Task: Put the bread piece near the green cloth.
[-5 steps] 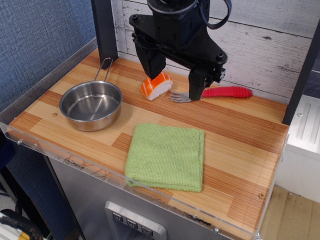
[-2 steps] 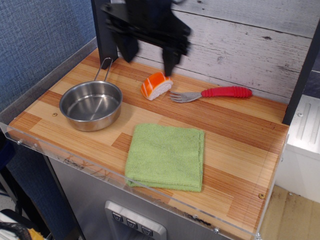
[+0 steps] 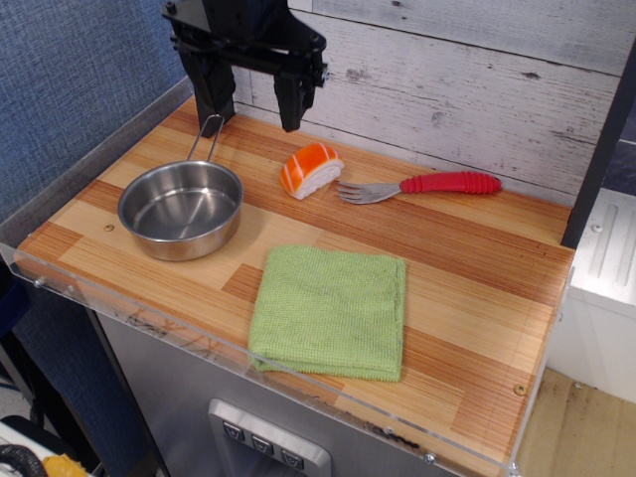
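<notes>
The bread piece, orange on top with pale stripes and a white base, lies on the wooden table at the back, a short way behind the green cloth. The cloth is a folded light-green square at the front middle. My gripper is black, open and empty. It hangs above the back left of the table, left of and higher than the bread piece, over the pan's handle.
A steel pan stands at the left with its handle pointing back. A red-handled fork lies right of the bread piece. A white plank wall runs behind, a clear plastic lip lines the front edge.
My gripper has risen from around the bread piece and moved left toward the back corner. The bread piece, the fork, the pan and the cloth have not moved.
</notes>
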`<state>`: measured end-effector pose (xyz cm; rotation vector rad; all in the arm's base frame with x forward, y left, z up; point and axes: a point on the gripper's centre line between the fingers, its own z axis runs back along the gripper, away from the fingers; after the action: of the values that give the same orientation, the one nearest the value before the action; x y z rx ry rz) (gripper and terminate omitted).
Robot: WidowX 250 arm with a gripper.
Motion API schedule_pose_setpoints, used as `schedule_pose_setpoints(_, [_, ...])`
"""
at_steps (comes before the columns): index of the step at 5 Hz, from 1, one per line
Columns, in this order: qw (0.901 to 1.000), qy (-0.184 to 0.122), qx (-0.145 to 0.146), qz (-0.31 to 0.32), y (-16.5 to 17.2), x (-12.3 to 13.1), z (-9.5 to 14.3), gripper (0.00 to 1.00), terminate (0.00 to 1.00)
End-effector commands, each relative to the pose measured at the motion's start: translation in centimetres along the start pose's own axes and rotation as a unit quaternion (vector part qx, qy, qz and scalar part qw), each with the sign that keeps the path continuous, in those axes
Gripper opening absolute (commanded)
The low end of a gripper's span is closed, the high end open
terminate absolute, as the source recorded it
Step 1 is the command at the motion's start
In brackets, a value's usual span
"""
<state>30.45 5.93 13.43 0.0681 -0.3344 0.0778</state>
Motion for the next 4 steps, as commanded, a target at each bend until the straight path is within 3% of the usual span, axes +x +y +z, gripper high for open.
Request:
schedule_pose_setpoints(1, [0.9989,-0.039,-0.025,-0.008,2.3,1.3,-4.4,1.0,0.0])
schedule_pose_setpoints(4, [0.9989,-0.034,-0.023,-0.022,2.7,3.6,-8.3,1.0,0.0])
